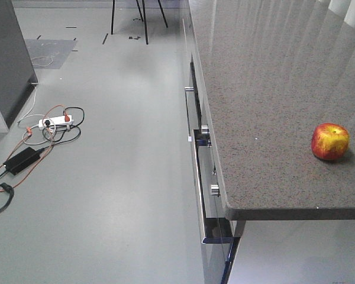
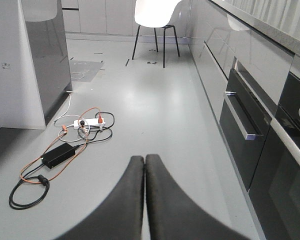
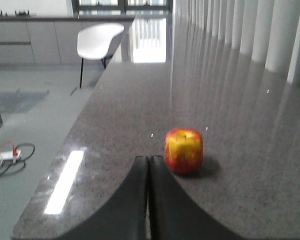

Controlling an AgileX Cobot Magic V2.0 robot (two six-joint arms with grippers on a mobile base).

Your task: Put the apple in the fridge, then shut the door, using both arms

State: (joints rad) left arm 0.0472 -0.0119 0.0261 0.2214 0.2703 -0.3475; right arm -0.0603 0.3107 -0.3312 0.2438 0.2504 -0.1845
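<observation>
The apple (image 1: 330,141) is coloured red, with yellow streaks and patches. The counter (image 1: 272,89) is speckled in dark grey. The floor (image 1: 118,177) is seen in plain pale grey, crossed by orange and black cables (image 2: 40,179). The chair (image 2: 157,12) is finished in white, with black legs. The left gripper (image 2: 144,159) and the right gripper (image 3: 149,160) are coloured black.

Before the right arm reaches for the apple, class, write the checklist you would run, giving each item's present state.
1. apple free on the counter, nothing touching it: ok.
2. right gripper open for grasping: not ok, shut.
3. right gripper lined up with apple: not ok, apple sits off to its right.
4. left gripper empty: ok, shut on nothing.
5. Base path clear of the power strip: cannot tell.
</observation>
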